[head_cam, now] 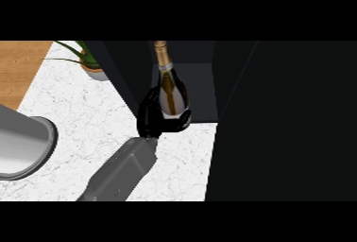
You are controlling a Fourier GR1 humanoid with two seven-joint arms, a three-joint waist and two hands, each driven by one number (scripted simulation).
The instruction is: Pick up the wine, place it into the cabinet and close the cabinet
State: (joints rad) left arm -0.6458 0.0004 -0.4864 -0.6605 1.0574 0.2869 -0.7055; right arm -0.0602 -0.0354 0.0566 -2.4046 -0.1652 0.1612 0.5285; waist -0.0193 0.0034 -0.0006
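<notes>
Left hand (149, 116): located at the open front of the cabinet (200, 90), just above the far part of the counter (77, 106). Fingers curled round the lower body of the wine bottle (172, 94), black fingers visible on both sides of the glass; base of the bottle hidden by the hand.

Wine bottle: upright, dark glass, gold foil on the neck, pale label on the body. Neck directed toward the top edge of the view. Positioned in the cabinet opening, between the dark left side panel and the grey inner wall. Contact between bottle base and cabinet floor: cannot tell.

Left forearm (123, 171): grey, entering from the lower edge of the view, running diagonally up and to the right across the white marbled counter to the hand.

Cabinet door (279, 123): open, seen as a broad black panel filling the right side of the view, from the cabinet opening down to the lower edge.

Other items:
- Potted plant (89, 60): near the far edge of the counter, just left of the cabinet, green leaves spreading leftward.
- Grey cylinder (21, 146): at the left edge of the counter, partly cut off by the view, well apart from the hand.
- Wooden surface (21, 66): beyond the far-left corner of the counter.
</notes>
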